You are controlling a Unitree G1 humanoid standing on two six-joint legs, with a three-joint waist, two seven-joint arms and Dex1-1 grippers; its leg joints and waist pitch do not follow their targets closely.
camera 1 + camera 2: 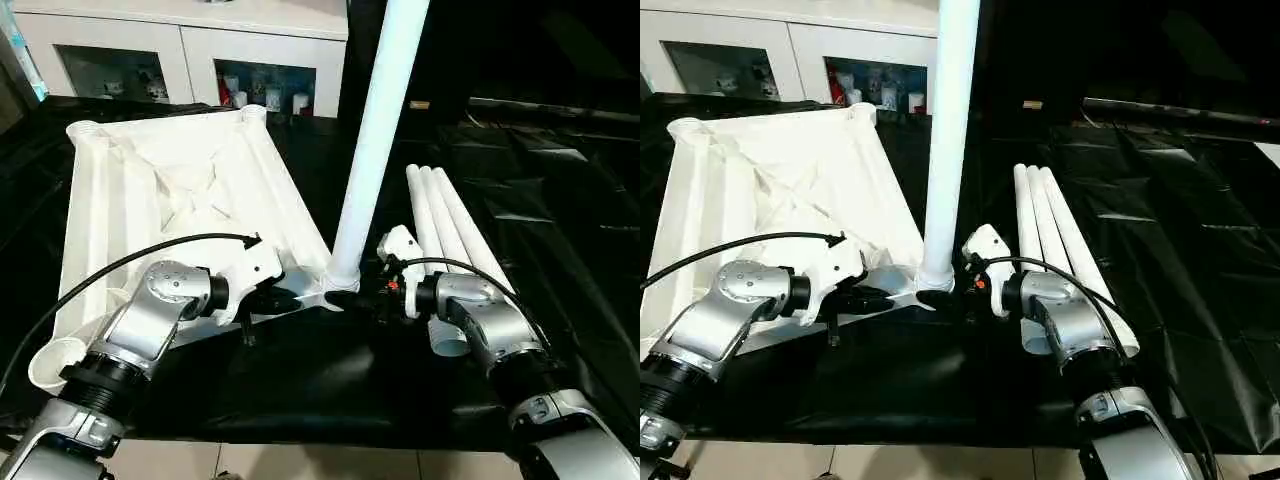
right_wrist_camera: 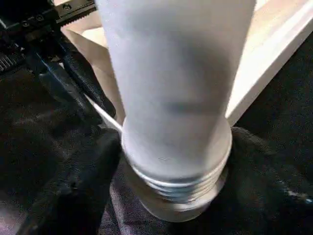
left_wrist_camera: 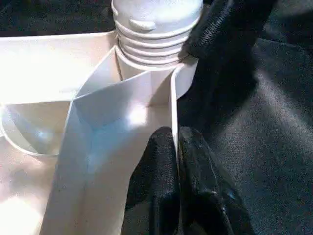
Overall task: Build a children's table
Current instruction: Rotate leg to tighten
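Left gripper (image 3: 177, 161) clamped on thin rim wall of table top (image 1: 180, 190), just beside corner socket (image 3: 164, 73). Right gripper (image 2: 171, 161) spread around base of upright leg (image 1: 375, 140) seated in that socket. Three spare legs (image 1: 450, 230) lying on black surface (image 1: 560, 200) just behind right gripper.

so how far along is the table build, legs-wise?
Early. One long white tubular leg stands upright in the near corner socket of the upside-down white plastic ribbed tabletop, its threads still showing in the wrist views, so it isn't fully seated. The left gripper pinches the top's rim by that corner; the right gripper straddles the leg's base. Three white legs lie unused on the black sheet.
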